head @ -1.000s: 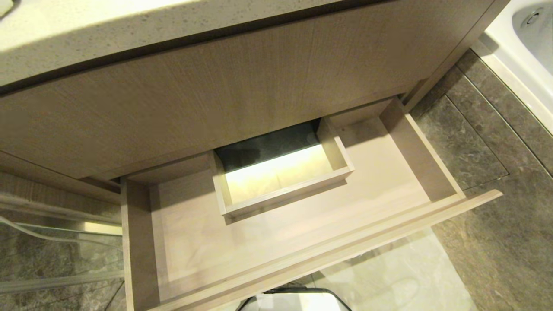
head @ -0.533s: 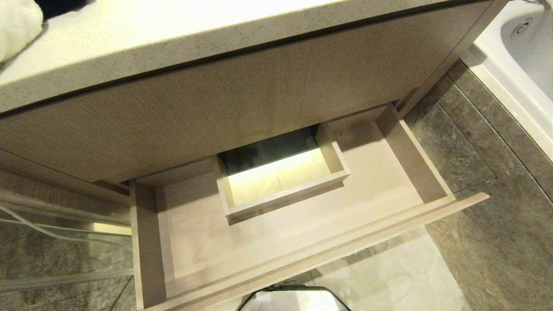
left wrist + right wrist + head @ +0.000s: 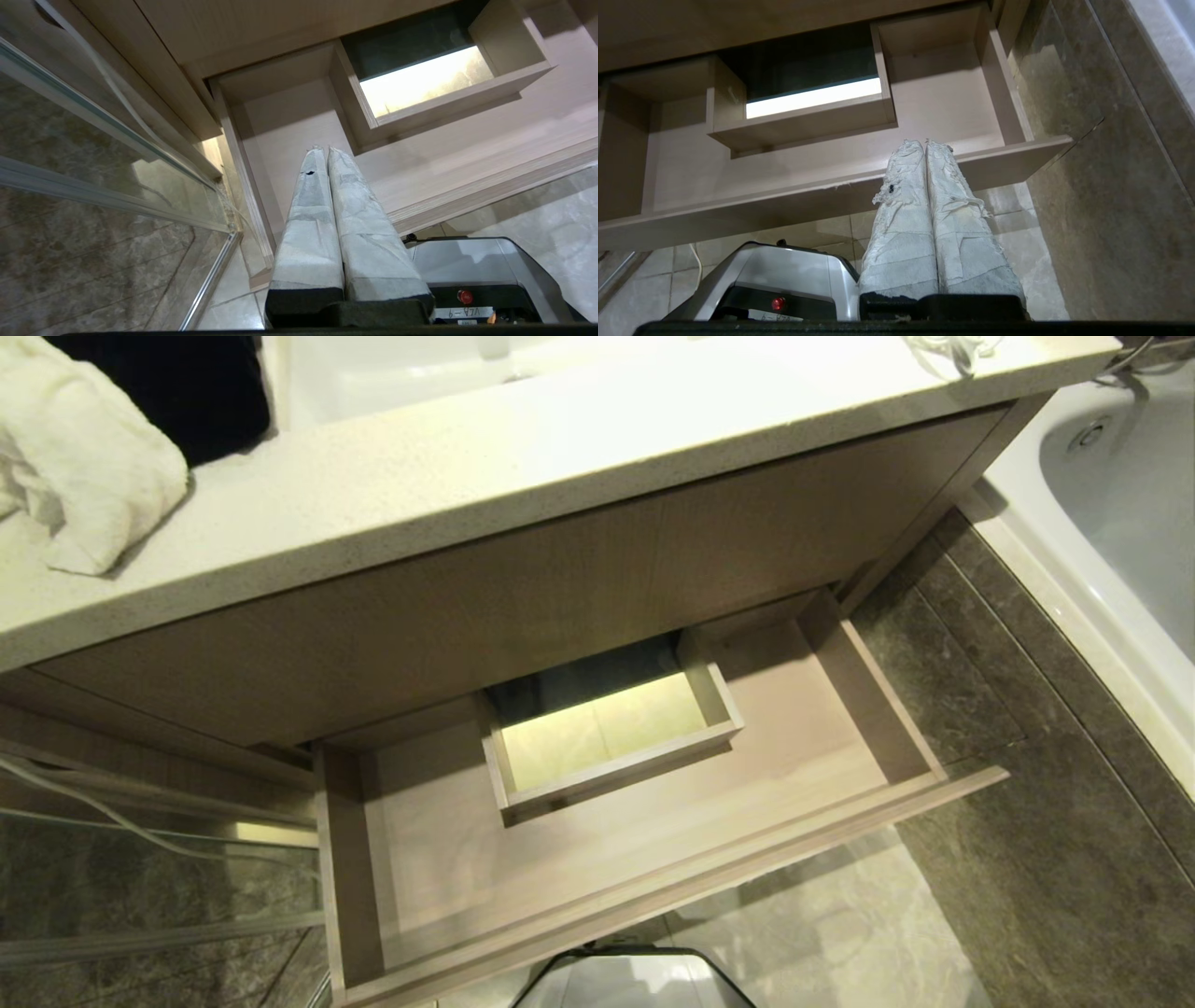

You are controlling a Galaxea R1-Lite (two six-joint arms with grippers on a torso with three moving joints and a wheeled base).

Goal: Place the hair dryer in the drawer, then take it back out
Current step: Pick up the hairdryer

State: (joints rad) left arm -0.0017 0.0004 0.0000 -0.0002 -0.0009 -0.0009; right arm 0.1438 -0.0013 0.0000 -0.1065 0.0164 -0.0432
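- Both grippers hang low in front of the vanity, clear of any work; the left gripper (image 3: 322,150) has its wrapped fingers (image 3: 308,219) pressed together on nothing, and so has the right gripper (image 3: 924,142), which looks like a parked pose while the robot takes in the scene.
- Pulled out toward the robot, the drawer (image 3: 439,859) shows a bare wooden floor around its boxed cut-out (image 3: 611,733), so the way in is clear and nothing has to be shifted first.
- No hair dryer lies in the drawer; a bundle of white cord (image 3: 948,350) sits at the far right corner of the countertop (image 3: 523,457), which may belong to it, but the body cannot be made out.
- At the far left a white towel (image 3: 84,467) lies on the countertop beside the sink (image 3: 392,369); the bathtub (image 3: 1111,495) stands to the right.
- Judging by this, the putting-in has not begun; the next move calls for a reach up to the countertop.
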